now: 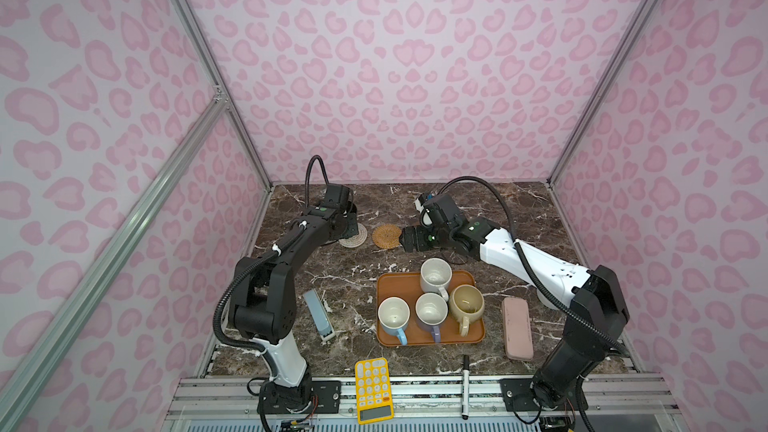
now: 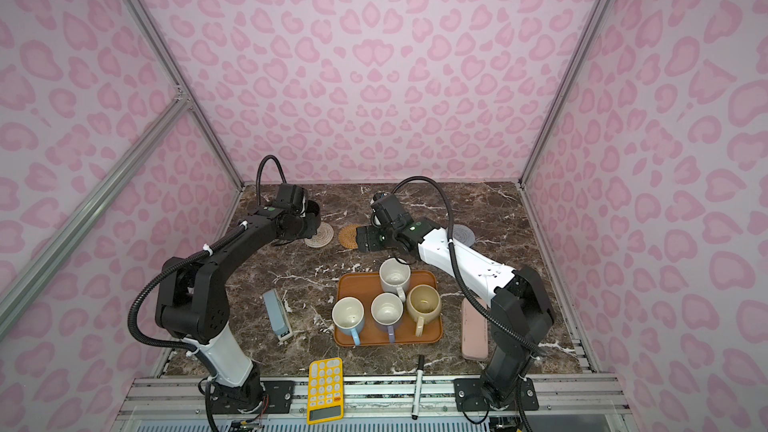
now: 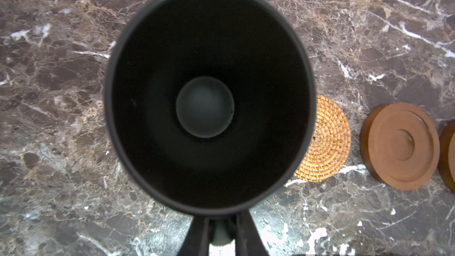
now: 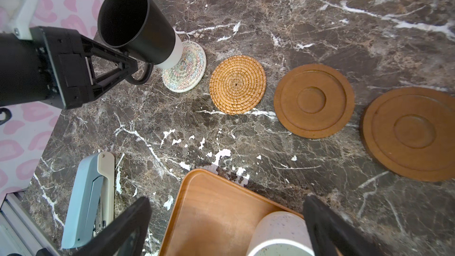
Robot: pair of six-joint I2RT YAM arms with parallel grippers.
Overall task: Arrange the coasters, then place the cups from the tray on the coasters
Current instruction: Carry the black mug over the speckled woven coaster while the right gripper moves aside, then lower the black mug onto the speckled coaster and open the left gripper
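My left gripper (image 3: 221,220) is shut on the handle of the black cup (image 4: 138,23). The cup's pale base is over the whitish woven coaster (image 4: 189,75); I cannot tell whether they touch. Beside that coaster lie the tan rattan coaster (image 4: 237,84) and two brown wooden coasters (image 4: 314,100) (image 4: 411,134) in a row. A grey-blue coaster (image 2: 463,234) shows past the right arm. My right gripper (image 4: 226,200) is open and empty above the far end of the tray (image 1: 388,338). The tray holds the speckled white (image 1: 435,276), light blue (image 1: 394,317), lavender (image 1: 431,312) and beige-yellow (image 1: 467,304) cups.
A blue-grey stapler (image 1: 318,315) lies left of the tray and a pink oblong case (image 1: 516,332) right of it. A yellow calculator (image 1: 374,390) and a black marker (image 1: 465,386) rest at the front edge.
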